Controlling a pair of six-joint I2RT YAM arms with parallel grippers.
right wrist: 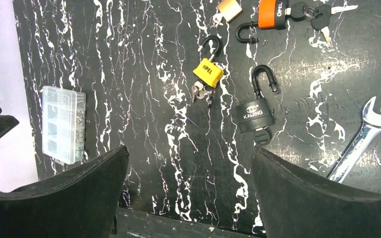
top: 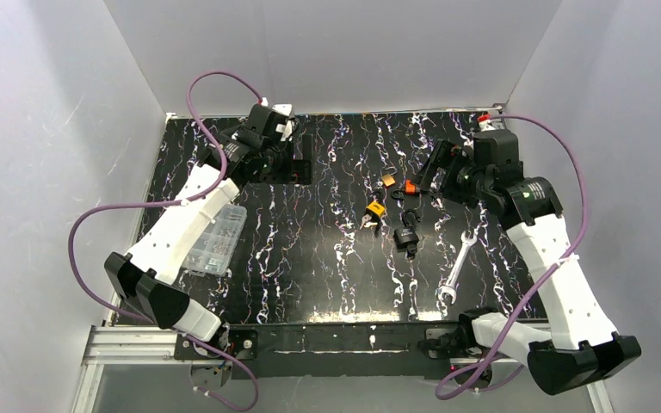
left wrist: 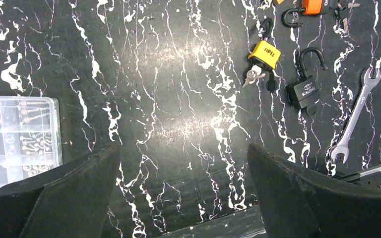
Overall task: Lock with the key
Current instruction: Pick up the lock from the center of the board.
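black padlock [right wrist: 255, 116] lies around the middle of the table [top: 327, 258], shackle swung open and a key [right wrist: 262, 137] poking out the bottom, so i'd guess it's laid out ready to snap shut and turn. yellow padlock [right wrist: 208, 73] near it is open too, keys attached, so honestly can't tell which one is meant. orange padlock [right wrist: 273, 12] is cut off at the edge. left gripper [left wrist: 182, 148] and right gripper [right wrist: 189, 151] both hover high, fingers spread wide, holding nothing.
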